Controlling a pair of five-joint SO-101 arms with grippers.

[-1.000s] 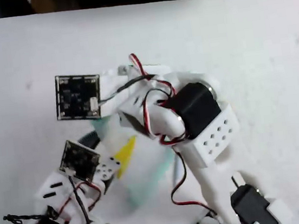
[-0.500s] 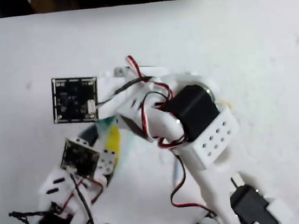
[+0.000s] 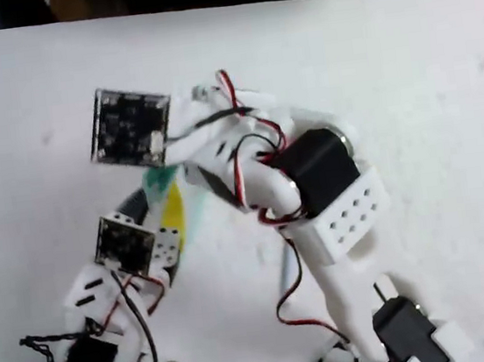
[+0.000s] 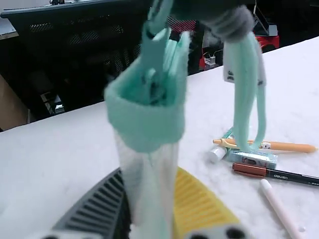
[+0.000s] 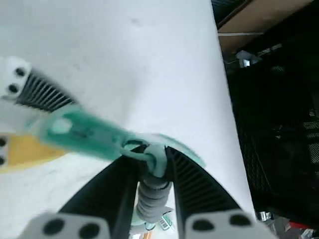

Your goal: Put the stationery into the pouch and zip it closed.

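High view: the left pincer [image 3: 153, 208] is clenched on the teal pouch [image 3: 159, 180], with one grey and one yellow finger, over the white worktop [image 3: 406, 81]

Left wrist view: the pouch stands upright in that grip, and its strap loop [image 4: 247, 89] hangs down. Behind it an orange pen [image 4: 279, 146], a brown-capped pen [image 4: 269, 172] and a white pen [image 4: 277, 203] lie on the worktop outside the pouch

Right wrist view: the right pincer [image 5: 152, 157] is clamped tight on the cord loop at the end of the zip's pull tab, and the pull tab [image 5: 82, 130] juts sideways
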